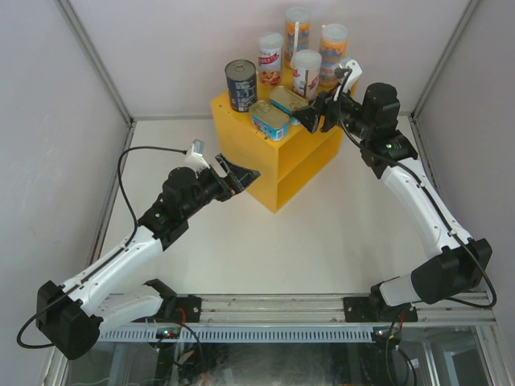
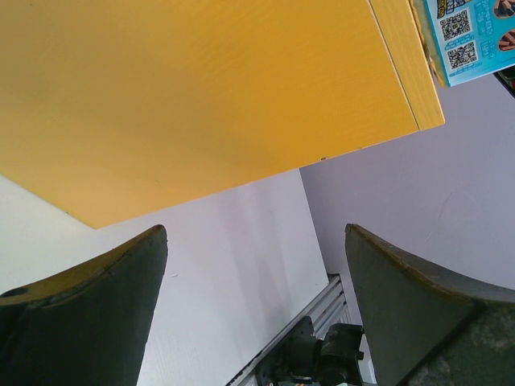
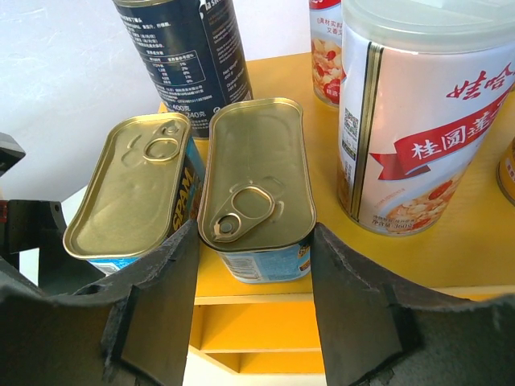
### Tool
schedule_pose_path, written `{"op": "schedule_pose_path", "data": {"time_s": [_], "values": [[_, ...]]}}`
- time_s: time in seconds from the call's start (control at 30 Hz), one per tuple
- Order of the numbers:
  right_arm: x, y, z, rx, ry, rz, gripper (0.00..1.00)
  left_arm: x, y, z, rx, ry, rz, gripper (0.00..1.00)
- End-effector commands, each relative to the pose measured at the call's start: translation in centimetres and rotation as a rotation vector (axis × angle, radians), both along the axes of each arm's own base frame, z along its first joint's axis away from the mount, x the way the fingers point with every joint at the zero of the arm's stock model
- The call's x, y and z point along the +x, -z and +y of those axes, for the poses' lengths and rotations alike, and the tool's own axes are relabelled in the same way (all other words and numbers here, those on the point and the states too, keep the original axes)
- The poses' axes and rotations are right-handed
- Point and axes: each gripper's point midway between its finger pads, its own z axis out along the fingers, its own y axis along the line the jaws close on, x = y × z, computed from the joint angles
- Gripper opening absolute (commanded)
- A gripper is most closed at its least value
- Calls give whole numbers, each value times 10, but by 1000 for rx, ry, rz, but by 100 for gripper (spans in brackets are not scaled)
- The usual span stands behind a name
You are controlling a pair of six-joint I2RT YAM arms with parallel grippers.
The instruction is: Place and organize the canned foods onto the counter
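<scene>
The right pincer [image 3: 254, 235] is clamped on a flat gold-topped tin [image 3: 257, 169], one finger against each long side, the left finger wedged in the narrow gap beside the second flat tin [image 3: 133, 189]. The two tins lie side by side with their pull-tabs up, at the near edge of the top of the yellow shelf unit [image 1: 245, 141]. Just behind them stands the dark round tin [image 3: 189, 56], upright, toward the far left of that top. Right of the held tin, just beside it, stands a tall white-and-red can [image 3: 426, 121], and three more tall cans [image 1: 297, 32] cluster behind it at the far right corner, so all seven containers rest on the unit's top. The left pincer [image 2: 256, 241] is spread wide with nothing between its fingers; it hangs well above the table, close against the unit's left near face. The unit stands on the white table [image 1: 322, 241], toward its far middle.
</scene>
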Motion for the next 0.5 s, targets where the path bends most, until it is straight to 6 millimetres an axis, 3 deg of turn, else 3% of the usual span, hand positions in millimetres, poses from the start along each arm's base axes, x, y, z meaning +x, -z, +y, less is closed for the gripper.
{"op": "schedule_pose_path", "data": {"time_s": [0.0,0.47], "values": [[-12,1,2,-9,-48,2,48,2,-27,-2,-52,10,-60,94],[-10,-1,-2,20,-10,22,63,1,-27,-1,-58,6,-60,94]]}}
